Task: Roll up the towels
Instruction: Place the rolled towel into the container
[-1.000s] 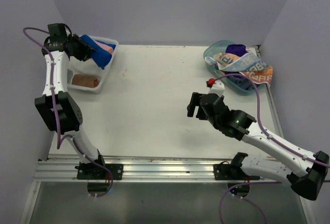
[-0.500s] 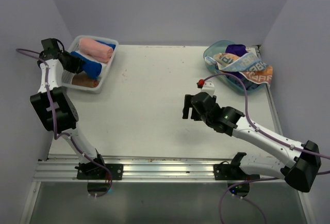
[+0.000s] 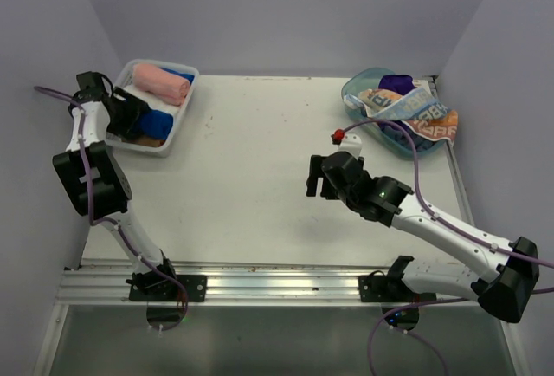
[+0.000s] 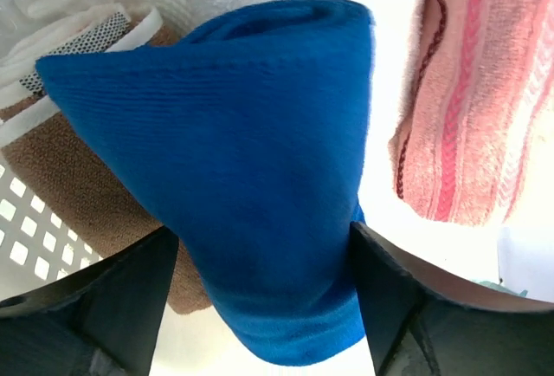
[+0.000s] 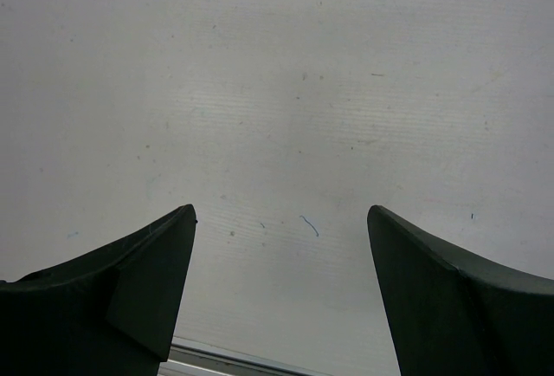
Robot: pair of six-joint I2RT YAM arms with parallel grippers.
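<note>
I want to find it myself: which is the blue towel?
Find the white basket at the far left corner of the table. Inside, the blue towel lies between the fingers of the left end effector. It is plain blue, with a pink striped towel on one side and a brown towel on the other.

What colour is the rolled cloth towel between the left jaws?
Solid royal blue; the rolled cloth towel shows best in the left wrist view.

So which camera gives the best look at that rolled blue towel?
The left wrist view: the blue towel fills the frame, roll and weave clear. The top view shows a small blue patch in the white basket. The right wrist view misses it.
</note>
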